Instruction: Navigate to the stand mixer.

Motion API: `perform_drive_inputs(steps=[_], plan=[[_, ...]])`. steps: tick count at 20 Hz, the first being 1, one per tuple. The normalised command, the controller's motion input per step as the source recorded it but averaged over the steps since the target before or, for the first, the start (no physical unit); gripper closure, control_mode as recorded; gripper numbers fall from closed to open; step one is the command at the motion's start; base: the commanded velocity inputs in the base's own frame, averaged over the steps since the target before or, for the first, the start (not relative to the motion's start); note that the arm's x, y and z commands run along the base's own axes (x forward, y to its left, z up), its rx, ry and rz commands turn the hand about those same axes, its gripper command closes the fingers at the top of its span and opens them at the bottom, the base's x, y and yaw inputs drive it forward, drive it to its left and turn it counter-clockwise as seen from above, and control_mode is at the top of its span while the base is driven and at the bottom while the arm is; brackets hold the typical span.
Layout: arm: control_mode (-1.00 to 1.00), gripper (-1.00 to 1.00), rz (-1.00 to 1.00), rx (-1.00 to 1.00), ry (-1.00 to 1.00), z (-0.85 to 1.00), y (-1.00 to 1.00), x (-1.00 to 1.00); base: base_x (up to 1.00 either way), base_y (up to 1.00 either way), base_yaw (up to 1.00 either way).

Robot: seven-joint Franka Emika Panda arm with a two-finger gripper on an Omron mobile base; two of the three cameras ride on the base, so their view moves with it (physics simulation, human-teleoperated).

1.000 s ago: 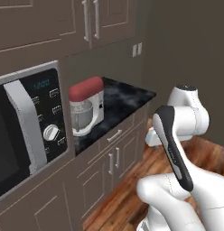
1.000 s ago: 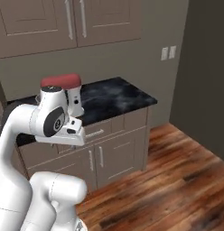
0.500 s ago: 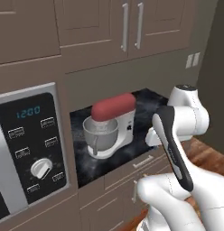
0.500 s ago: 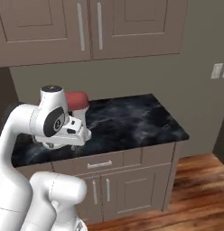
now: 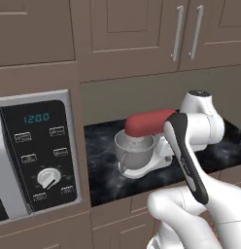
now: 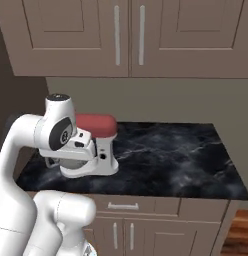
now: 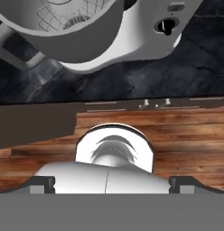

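The red-headed white stand mixer with grey metal bowl (image 5: 142, 146) now sits much closer and nearly centred, so arrival is near; I cannot tell the end effector's state.

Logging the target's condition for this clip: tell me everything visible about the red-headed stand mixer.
The stand mixer has a rounded red head, a white body and base, and a grey metal bowl seated under the head. It stands upright on the black marbled counter, at its left part, below the brown wall cabinets. A dark dial marks its white side. The robot's arm partly hides it; nothing visibly touches it but the counter.
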Motion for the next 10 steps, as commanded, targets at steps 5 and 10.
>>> perform_drive_inputs(steps=[5,10], plan=[[1.00,-1.00,0.00,0.00,0.00,0.00,0.00,0.00,0.02,-0.38,0.28],[1.00,-1.00,0.00,0.00,0.00,0.00,0.00,0.00,0.11,-0.13,0.12]])
